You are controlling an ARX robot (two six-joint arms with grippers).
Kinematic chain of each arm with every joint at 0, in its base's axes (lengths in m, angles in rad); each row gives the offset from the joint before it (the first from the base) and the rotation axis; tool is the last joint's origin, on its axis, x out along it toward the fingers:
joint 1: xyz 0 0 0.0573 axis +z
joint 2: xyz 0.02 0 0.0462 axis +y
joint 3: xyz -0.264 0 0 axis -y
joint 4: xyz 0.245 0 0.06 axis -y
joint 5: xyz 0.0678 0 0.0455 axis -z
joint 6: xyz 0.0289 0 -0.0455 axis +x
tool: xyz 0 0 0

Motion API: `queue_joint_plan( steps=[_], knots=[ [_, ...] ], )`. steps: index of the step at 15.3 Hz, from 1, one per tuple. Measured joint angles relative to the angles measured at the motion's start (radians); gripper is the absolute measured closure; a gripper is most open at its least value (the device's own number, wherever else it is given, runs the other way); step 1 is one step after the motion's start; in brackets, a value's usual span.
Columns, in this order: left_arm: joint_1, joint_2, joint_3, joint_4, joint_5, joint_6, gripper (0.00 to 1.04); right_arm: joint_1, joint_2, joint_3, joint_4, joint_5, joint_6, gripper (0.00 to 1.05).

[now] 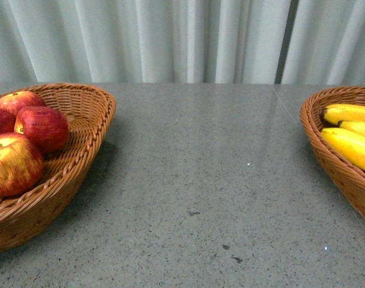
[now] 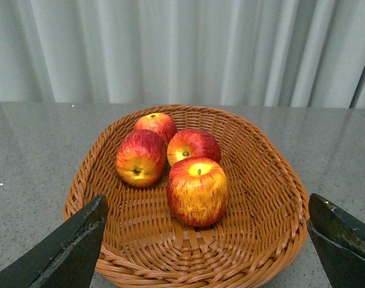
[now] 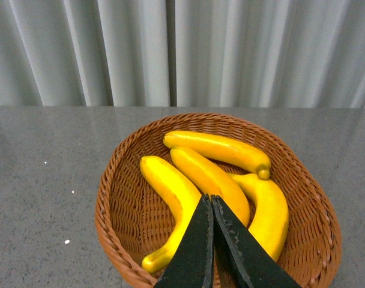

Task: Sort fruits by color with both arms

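Observation:
Several red apples (image 1: 41, 126) lie in a wicker basket (image 1: 92, 138) at the left. Yellow bananas (image 1: 350, 147) lie in a second wicker basket (image 1: 326, 165) at the right. Neither arm shows in the front view. In the left wrist view my left gripper (image 2: 208, 204) is open, its black fingers (image 2: 68, 252) wide apart above the near side of the apple basket (image 2: 272, 240). The larger yellow-orange apple (image 2: 197, 192) is nearest to it, untouched. In the right wrist view my right gripper (image 3: 209, 198) is shut and empty, above several bananas (image 3: 170, 186) in their basket (image 3: 110, 198).
The two baskets stand on a grey speckled tabletop (image 1: 200, 180) with a few small dark marks (image 1: 233, 258) near its front. A pale pleated curtain (image 1: 170, 36) hangs behind the table's far edge.

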Motion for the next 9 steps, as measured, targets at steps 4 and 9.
queue_joint_plan(
  steps=[4,9],
  knots=[
    [0.0,0.0,0.0,0.0,0.0,0.0,0.07,0.0,-0.053,-0.03,0.01,0.0,0.0,1.03],
    [0.0,0.0,0.0,0.0,0.0,0.0,0.07,0.0,-0.084,-0.076,0.017,0.0,0.0,1.03]
  ],
)
